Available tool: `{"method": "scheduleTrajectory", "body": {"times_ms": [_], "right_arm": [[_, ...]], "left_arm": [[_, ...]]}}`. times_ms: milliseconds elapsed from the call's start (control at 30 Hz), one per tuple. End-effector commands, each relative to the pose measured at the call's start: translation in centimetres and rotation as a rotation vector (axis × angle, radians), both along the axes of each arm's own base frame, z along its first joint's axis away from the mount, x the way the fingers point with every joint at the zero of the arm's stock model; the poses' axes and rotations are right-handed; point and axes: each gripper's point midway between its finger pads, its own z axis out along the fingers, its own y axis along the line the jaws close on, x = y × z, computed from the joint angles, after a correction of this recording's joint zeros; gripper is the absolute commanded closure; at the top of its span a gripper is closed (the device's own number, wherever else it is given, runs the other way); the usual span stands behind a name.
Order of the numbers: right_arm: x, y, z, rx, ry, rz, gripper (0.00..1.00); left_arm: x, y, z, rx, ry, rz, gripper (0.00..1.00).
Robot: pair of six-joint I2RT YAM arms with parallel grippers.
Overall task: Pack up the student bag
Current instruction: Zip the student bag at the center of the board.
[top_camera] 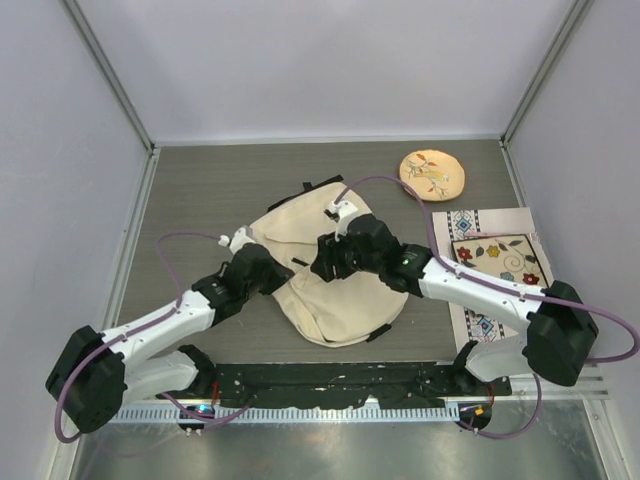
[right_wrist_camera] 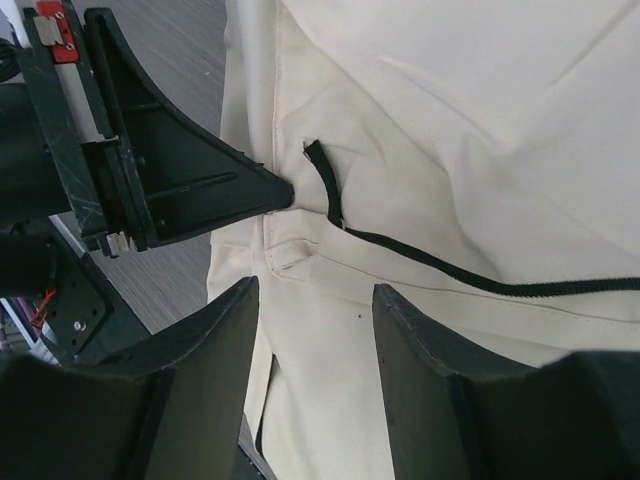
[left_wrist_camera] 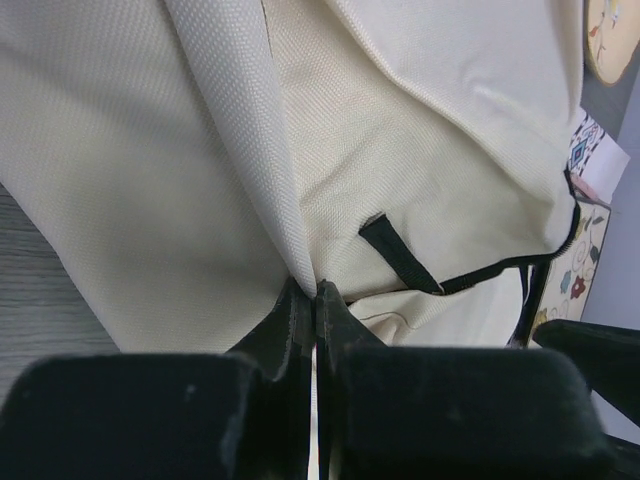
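A cream bag (top_camera: pixel 335 305) lies mid-table (top_camera: pixel 200 190), between two arms. The left gripper (left_wrist_camera: pixel 315 292) is pressed together on a raised fold of the bag's fabric — the right gripper (right_wrist_camera: pixel 315 292) hovers just above the bag, jaws spread, holding nothing, near a black strap (right_wrist_camera: pixel 330 195).

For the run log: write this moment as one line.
left gripper: shut on bag fold | right gripper: open over bag
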Motion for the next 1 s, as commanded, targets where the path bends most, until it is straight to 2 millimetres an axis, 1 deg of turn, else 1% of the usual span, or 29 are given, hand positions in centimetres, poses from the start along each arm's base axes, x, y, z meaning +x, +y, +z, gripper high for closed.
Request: {"method": "scheduleTrajectory", "body": {"times_ms": [0, 33, 67, 167, 200, 233, 300, 333, 367, 500, 533, 667, 767, 867, 933, 967], "right_arm": [[0.7, 1.7, 1.6, -0.028, -0.088, 0.051, 0.44], [1.0, 1.8, 1.8, -0.041, -0.102, 0.053, 0.43], [1.3, 1.9, 1.3, -0.059, -0.103, 0.05, 0.43], [1.6, 2.7, 1.3, -0.087, -0.129, 0.069, 0.41], [1.6, 3.2, 1.2, -0.096, -0.135, 0.083, 0.4], [1.9, 3.2, 1.0, -0.125, -0.156, 0.073, 0.39], [2.5, 3.6, 0.6, -0.154, -0.175, 0.064, 0.37], [2.3, 4.0, 0.5, -0.162, -0.179, 0.075, 0.37], [2.6, 4.0, 0.3, -0.182, -0.196, 0.075, 0.37], [3.1, 5.0, -1.1, -0.236, -0.202, 0.084, 0.36], [3.0, 5.2, -1.3, -0.248, -0.208, 0.09, 0.36], [3.2, 5.5, -2.3, -0.3, -0.233, 0.076, 0.36], [3.9, 5.3, -2.9, -0.326, -0.243, 0.035, 0.41], [4.5, 5.1, -3.2, -0.334, -0.251, 0.004, 0.51], [4.7, 5.3, -3.2, -0.327, -0.256, -0.005, 0.55], [4.7, 5.4, -3.3, -0.325, -0.255, -0.005, 0.6]], "left_arm": [[0.9, -0.5, 3.4, -0.062, -0.116, -0.008, 1.0], [0.9, -0.4, 3.6, -0.055, -0.125, -0.016, 1.0], [0.7, -0.4, 4.0, -0.058, -0.131, -0.021, 1.0], [0.5, -0.1, 4.6, -0.04, -0.147, -0.037, 1.0], [0.6, 0.0, 4.8, -0.034, -0.15, -0.036, 1.0], [0.6, -0.1, 5.1, -0.032, -0.154, -0.042, 1.0], [0.5, 0.1, 5.1, -0.014, -0.152, -0.05, 1.0], [0.5, 0.0, 5.3, -0.014, -0.156, -0.055, 1.0], [0.5, 0.0, 5.5, -0.011, -0.161, -0.059, 1.0], [0.4, -0.2, 5.5, -0.014, -0.157, -0.07, 1.0], [0.5, -0.2, 5.6, -0.016, -0.157, -0.071, 1.0], [0.4, -0.4, 6.1, -0.028, -0.168, -0.077, 1.0], [0.4, -0.4, 6.4, -0.033, -0.175, -0.077, 1.0], [0.3, -0.4, 6.4, -0.032, -0.174, -0.084, 1.0], [0.3, -0.4, 6.4, -0.033, -0.173, -0.084, 1.0], [0.3, -0.5, 6.5, -0.036, -0.175, -0.085, 1.0]]}}
